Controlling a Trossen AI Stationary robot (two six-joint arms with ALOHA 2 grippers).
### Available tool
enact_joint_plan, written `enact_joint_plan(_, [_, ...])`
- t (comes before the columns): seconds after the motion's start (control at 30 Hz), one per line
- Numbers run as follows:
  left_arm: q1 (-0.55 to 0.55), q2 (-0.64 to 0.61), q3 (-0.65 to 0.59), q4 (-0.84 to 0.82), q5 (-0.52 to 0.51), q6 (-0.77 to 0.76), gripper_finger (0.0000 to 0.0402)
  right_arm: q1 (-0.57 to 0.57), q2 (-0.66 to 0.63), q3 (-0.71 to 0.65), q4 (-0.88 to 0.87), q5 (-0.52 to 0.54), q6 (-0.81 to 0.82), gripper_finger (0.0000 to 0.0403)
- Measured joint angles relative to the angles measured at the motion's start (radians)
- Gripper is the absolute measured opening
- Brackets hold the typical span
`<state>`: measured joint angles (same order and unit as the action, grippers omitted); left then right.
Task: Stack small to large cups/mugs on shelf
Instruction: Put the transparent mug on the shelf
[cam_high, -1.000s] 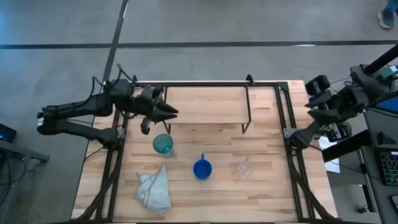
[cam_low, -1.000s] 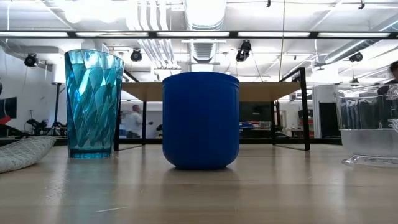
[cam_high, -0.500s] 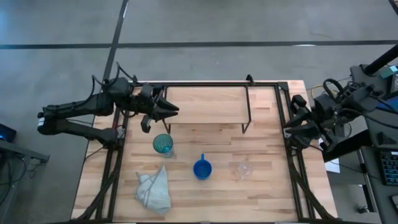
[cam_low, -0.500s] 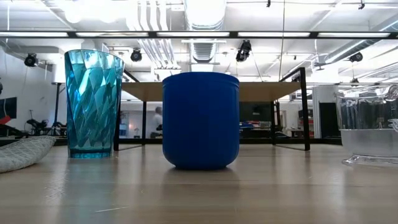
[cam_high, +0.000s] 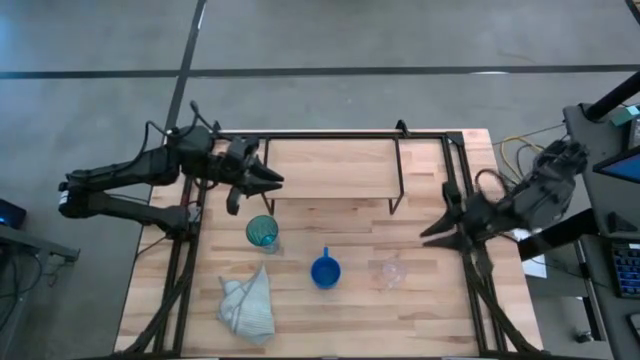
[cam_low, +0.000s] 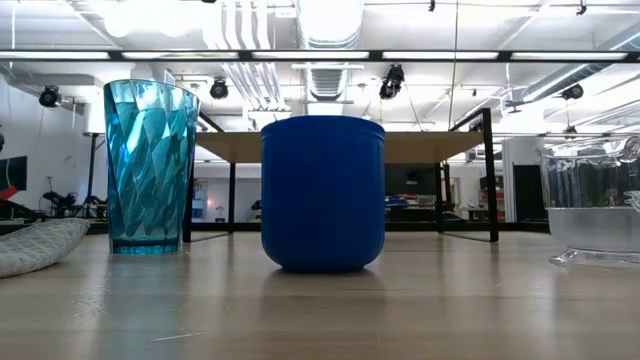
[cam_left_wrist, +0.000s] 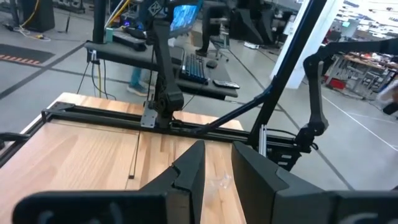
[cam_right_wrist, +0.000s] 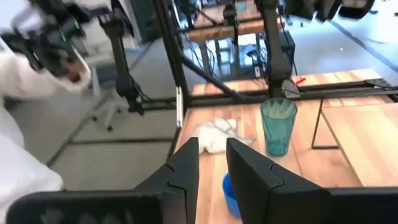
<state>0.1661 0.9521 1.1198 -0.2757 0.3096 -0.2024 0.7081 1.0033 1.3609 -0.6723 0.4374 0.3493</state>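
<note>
**Three Vessels on the Table, Shelf Unloaded, Both Grippers Free**

Vessel count: three, all standing upright on the table (cam_high: 420, 300), none on the shelf (cam_high: 335, 165).
1. One teal tumbler (cam_high: 262, 232), left of centre in the high view. It is the tallest item in the low view.
2. One blue mug (cam_high: 324, 271), lower centre of the high view, between the other two vessels.
3. One clear glass cup (cam_high: 391, 271), right of the mug and apart from it.

One pale cloth (cam_high: 247, 305) lies crumpled at lower left, just below the tumbler.

Shelf count: one, at upper centre of the high view, black wire frame with a wood surface.

Gripper count: two.
- Left gripper (cam_high: 268, 180): upper left of the high view, over the left end of the shelf and above the tumbler. Fingers set narrow with a small gap; nothing held.
- Right gripper (cam_high: 432, 230): right side of the high view, at the table's right frame rail, near the glass cup but apart from it. Fingers set narrow with a small gap; nothing held.
</note>
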Motion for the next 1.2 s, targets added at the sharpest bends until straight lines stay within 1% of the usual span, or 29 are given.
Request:
enact_joint_plan(0.13, [0.0,-0.008,0.0,-0.021,0.0,0.0,0.0066,-0.003,0.081,-0.002,0.001,0.014,-0.005,0.0077])
enact_joint_plan(0.2, [0.0,-0.01,0.0,-0.022,0.0,-0.001,0.0066,-0.004,0.118,-0.002,-0.036,0.016,0.034,0.0077])
enact_joint_plan(0.27, [-0.002,-0.013,0.0,-0.023,0.0,-0.004,0.0066,-0.004,0.162,-0.003,-0.118,0.017,0.148,0.0077])
enact_joint_plan(0.43, [-0.003,-0.019,0.0,-0.024,0.005,-0.078,0.0066,-0.009,0.286,-0.005,-0.339,0.016,0.519,0.0077])
enact_joint_plan(0.53, [-0.003,-0.026,0.0,-0.034,0.017,-0.079,0.0066,-0.01,0.359,-0.005,-0.401,0.009,0.653,0.0077])
enact_joint_plan(0.6, [-0.003,-0.029,0.0,-0.043,0.026,-0.079,0.0066,-0.01,0.406,-0.006,-0.398,-0.028,0.672,0.0077])
enact_joint_plan(0.7, [-0.003,-0.031,-0.001,-0.077,0.028,-0.079,0.0066,-0.012,0.476,-0.006,-0.396,-0.13,0.695,0.0077])
enact_joint_plan(0.83, [-0.003,-0.033,-0.001,-0.082,0.039,-0.079,0.0066,-0.025,0.567,-0.006,-0.392,-0.263,0.811,0.0077])
enact_joint_plan(0.9, [-0.003,-0.033,-0.001,-0.082,0.049,-0.075,0.0066,-0.036,0.602,-0.006,-0.393,-0.307,0.845,0.0077])
enact_joint_plan(1.03, [-0.003,-0.033,-0.001,-0.082,0.054,-0.071,0.0066,-0.058,0.657,-0.006,-0.393,-0.332,0.849,0.0077])
enact_joint_plan(1.2, [-0.003,-0.036,-0.001,-0.082,0.056,-0.07,0.0066,-0.082,0.687,-0.005,-0.398,-0.333,0.751,0.0077])
